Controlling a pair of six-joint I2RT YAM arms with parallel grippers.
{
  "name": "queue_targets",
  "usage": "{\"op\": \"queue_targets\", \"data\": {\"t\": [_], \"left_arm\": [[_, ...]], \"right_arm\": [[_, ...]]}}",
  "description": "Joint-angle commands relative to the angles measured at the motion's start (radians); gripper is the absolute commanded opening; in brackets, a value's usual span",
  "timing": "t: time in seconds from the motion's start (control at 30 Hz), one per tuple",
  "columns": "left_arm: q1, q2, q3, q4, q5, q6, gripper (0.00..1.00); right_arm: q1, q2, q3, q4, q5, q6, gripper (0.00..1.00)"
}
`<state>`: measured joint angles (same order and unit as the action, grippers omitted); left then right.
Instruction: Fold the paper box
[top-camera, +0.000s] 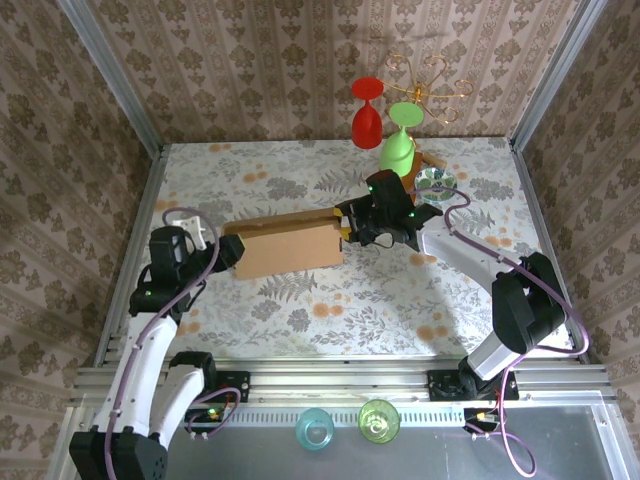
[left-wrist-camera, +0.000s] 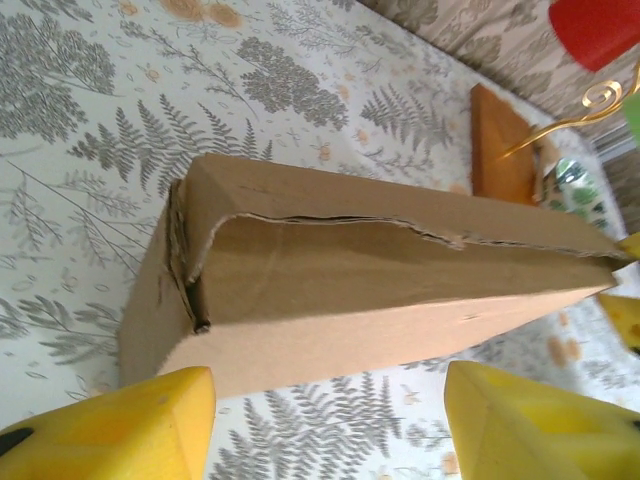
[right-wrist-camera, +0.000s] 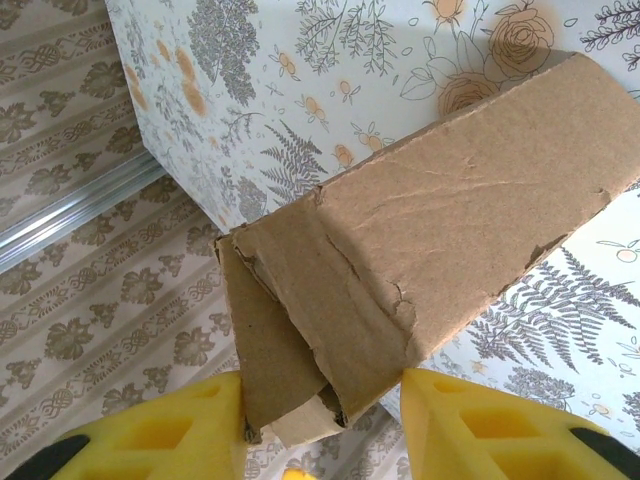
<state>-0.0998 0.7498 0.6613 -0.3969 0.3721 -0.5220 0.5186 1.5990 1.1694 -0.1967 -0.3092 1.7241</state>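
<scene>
- Because the table (top-camera: 300, 310) is the biggest thing, start there. It has a flowery cloth on it, and the box lies near its middle.
- The box (top-camera: 290, 250) is long and brown and lies left to right. It looks light and stiff. Cardboard bends at its creases, though, and it can tear if you pull hard. One long edge looks ragged.
- The left gripper (left-wrist-camera: 327, 400) sits at the left end of the box. Its yellow fingers are wide apart. The box is just in front of them, not between them.
- The right gripper (right-wrist-camera: 320, 405) is at the right end of the box. That end pokes in between its fingers. I cannot tell if they squeeze it or just stand beside it.
- The flap (right-wrist-camera: 270, 350) at that end is thin and looks floppy. I think it is best to hold the box by its stiff ends and push flaps gently, close to their creases.
</scene>
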Motion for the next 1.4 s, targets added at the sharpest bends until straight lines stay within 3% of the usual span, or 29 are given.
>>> {"op": "queue_targets", "data": {"t": [0.0,0.17,0.27,0.4,0.5,0.67,0.87,1.1,1.27,1.37], "left_arm": [[-0.002,-0.024,0.062,-0.065,0.027,-0.173,0.64],[0.066,0.01,0.147,-0.195,-0.027,-0.327,0.68],[0.146,0.082,0.188,-0.238,0.025,-0.418,0.67],[0.162,0.173,0.24,-0.237,0.056,-0.474,0.67],[0.161,0.223,0.253,-0.188,0.074,-0.494,0.67],[0.164,0.288,0.268,-0.253,0.087,-0.488,0.65],[0.166,0.307,0.209,-0.125,0.104,-0.534,0.62],[0.174,0.337,0.197,-0.094,0.111,-0.527,0.59],[0.177,0.352,0.16,-0.06,0.129,-0.535,0.49],[0.177,0.344,0.135,-0.054,0.132,-0.534,0.34]], "right_arm": [[-0.005,0.034,-0.023,-0.056,0.001,-0.015,0.41],[-0.004,0.033,-0.02,-0.066,0.001,-0.027,0.39],[-0.004,0.032,-0.02,-0.073,0.0,-0.035,0.39],[-0.005,0.032,-0.022,-0.074,0.001,-0.039,0.37],[-0.005,0.034,-0.022,-0.07,-0.001,-0.041,0.36],[-0.004,0.035,-0.016,-0.067,-0.003,-0.043,0.36],[-0.005,0.033,-0.014,-0.07,-0.006,-0.047,0.35],[-0.005,0.027,-0.025,-0.067,-0.007,-0.052,0.35],[-0.005,0.021,-0.029,-0.068,-0.008,-0.055,0.34],[-0.004,0.021,-0.031,-0.067,-0.008,-0.056,0.33]]}}
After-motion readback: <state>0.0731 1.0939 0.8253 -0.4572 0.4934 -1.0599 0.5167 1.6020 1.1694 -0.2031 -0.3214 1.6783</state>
